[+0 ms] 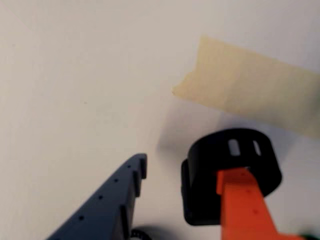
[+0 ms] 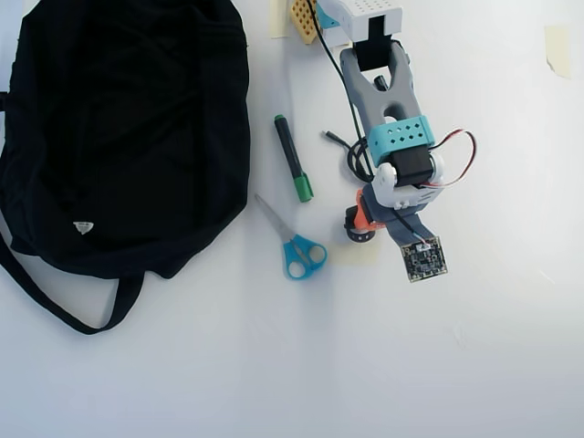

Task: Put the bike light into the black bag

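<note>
The bike light (image 1: 227, 172), a small black body with a slotted loop strap, lies on the white table just below a strip of tan tape (image 1: 250, 92). My gripper (image 1: 187, 167) stands open low over it. The orange finger (image 1: 245, 200) lies across the light's top and the blue-grey finger (image 1: 117, 197) is well off to its left, touching nothing. In the overhead view the light (image 2: 356, 228) peeks out at the left of my wrist, with the gripper (image 2: 381, 228) mostly hidden beneath the arm. The black bag (image 2: 128, 128) fills the upper left, away from the gripper.
Blue-handled scissors (image 2: 297, 246) and a black marker with a green cap (image 2: 292, 157) lie between the bag and the arm. A black cable (image 2: 358, 160) coils beside the arm. The bag's strap (image 2: 55, 301) trails to the lower left.
</note>
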Motion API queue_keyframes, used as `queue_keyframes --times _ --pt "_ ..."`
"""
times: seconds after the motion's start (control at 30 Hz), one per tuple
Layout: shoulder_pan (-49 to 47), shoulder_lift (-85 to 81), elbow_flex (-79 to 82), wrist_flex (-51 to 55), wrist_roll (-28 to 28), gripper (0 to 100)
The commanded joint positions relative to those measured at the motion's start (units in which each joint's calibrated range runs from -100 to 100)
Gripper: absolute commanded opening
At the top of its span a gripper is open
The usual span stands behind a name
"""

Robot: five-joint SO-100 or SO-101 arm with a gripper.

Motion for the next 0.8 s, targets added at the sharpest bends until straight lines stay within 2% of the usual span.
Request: queue_keyframes --times 0.0,0.77 --pt "0.3 -1.1 -0.2 0.0 0.1 18" --pt "0.4 -1.0 3.7 -0.4 0.0 17"
